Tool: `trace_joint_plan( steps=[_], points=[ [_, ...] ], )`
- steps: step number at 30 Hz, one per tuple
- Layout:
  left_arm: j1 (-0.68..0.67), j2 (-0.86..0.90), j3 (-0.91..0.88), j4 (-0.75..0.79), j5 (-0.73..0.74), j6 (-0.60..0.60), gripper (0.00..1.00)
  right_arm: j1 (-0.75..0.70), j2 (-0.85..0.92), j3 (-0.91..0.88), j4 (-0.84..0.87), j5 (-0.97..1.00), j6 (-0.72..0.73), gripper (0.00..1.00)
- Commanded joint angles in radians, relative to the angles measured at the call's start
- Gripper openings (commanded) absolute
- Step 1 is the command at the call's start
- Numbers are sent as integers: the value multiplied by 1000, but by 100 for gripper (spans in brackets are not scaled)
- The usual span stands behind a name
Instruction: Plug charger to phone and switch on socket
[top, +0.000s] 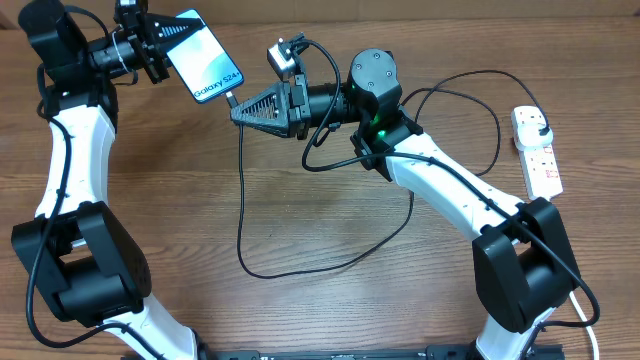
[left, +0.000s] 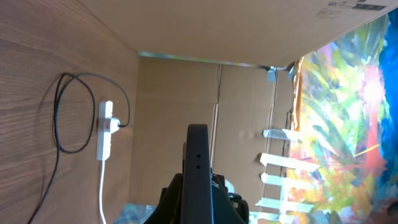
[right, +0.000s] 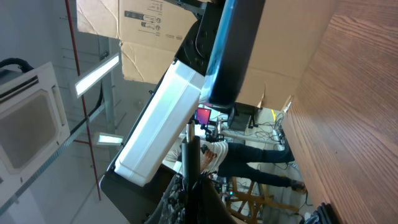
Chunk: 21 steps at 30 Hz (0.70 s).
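Left gripper (top: 160, 47) grasps the raised phone (top: 205, 57); right gripper (top: 237, 112) clamps the charger (top: 241, 180) tip at the phone's lower end.

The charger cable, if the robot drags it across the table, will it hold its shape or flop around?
Likely floppy: the charger drops slack from near the phone and lies in loose loops on the table. It looks thin, so probably light and easily dragged. A pull could tug its plug at the socket, since that end seems plugged in.

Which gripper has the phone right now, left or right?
The left gripper clamps the phone by one end; the right gripper pinches only the charger by its tip at the phone's other end.
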<state>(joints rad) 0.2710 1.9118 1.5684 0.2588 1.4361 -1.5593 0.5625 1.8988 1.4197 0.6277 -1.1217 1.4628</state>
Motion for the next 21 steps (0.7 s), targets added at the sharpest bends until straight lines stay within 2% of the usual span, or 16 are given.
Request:
trace_joint_plan(
  steps=[1,21],
  points=[
    [3,-4,17,8,20,-43,5,-8,-25,13,7,0,0,4],
    [-32,-4,17,8,-3,-59,4,-8,-25,13,7,11,-5,4]
  ],
)
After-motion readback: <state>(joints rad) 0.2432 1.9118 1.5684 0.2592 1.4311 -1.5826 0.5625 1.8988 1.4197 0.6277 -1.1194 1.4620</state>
